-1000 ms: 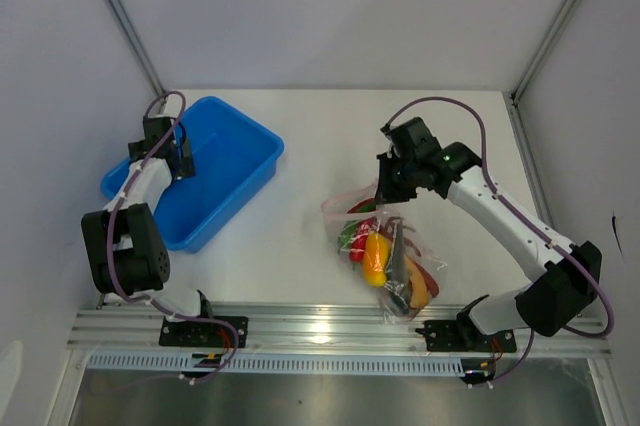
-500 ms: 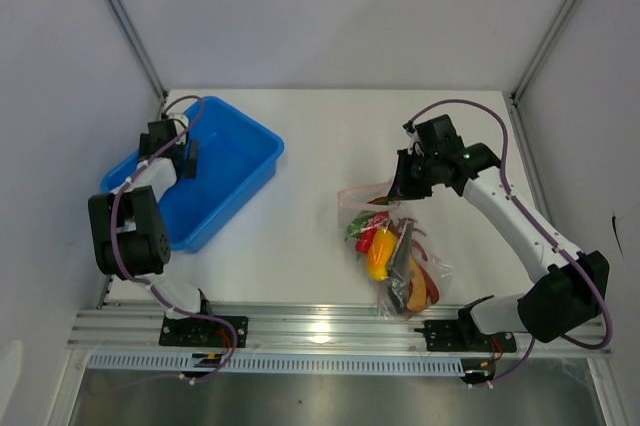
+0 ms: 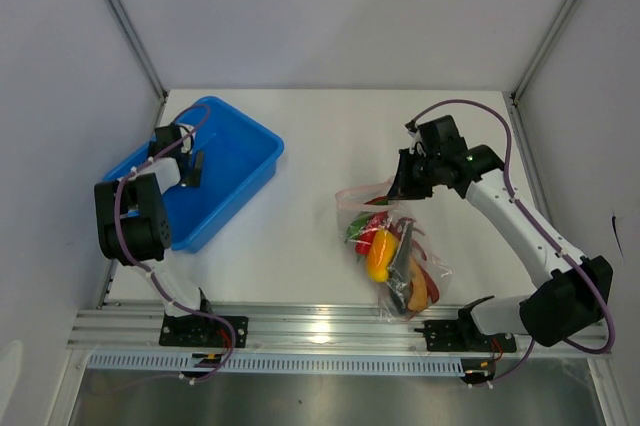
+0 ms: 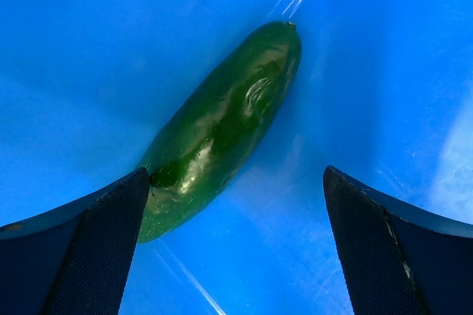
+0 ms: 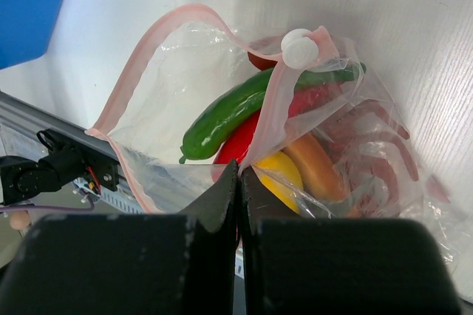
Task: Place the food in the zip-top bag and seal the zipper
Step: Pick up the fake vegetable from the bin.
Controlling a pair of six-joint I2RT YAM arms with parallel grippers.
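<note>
The clear zip-top bag (image 3: 405, 261) lies on the white table with food inside: a green vegetable (image 5: 229, 112), a red chilli (image 5: 240, 143), a yellow piece (image 5: 287, 171) and an orange piece (image 5: 319, 166). My right gripper (image 5: 240, 171) is shut on the bag's mouth edge and holds the pink zipper (image 5: 144, 60) up, with the mouth gaping. A white slider (image 5: 298, 47) sits on the strip. My left gripper (image 4: 236, 182) is open low inside the blue bin (image 3: 245, 151), over a long green vegetable (image 4: 222, 123) whose lower end lies against the left finger (image 4: 89, 248).
The blue bin stands at the table's left, its far corner near the back edge. Slanted metal posts (image 3: 125, 21) flank the white back wall. An aluminium rail (image 3: 330, 331) with both arm bases runs along the near edge, close to the bag's bottom.
My right gripper has shifted right with the bag's mouth edge, dragging the bag a little. My left gripper has moved farther into the bin and lower.
</note>
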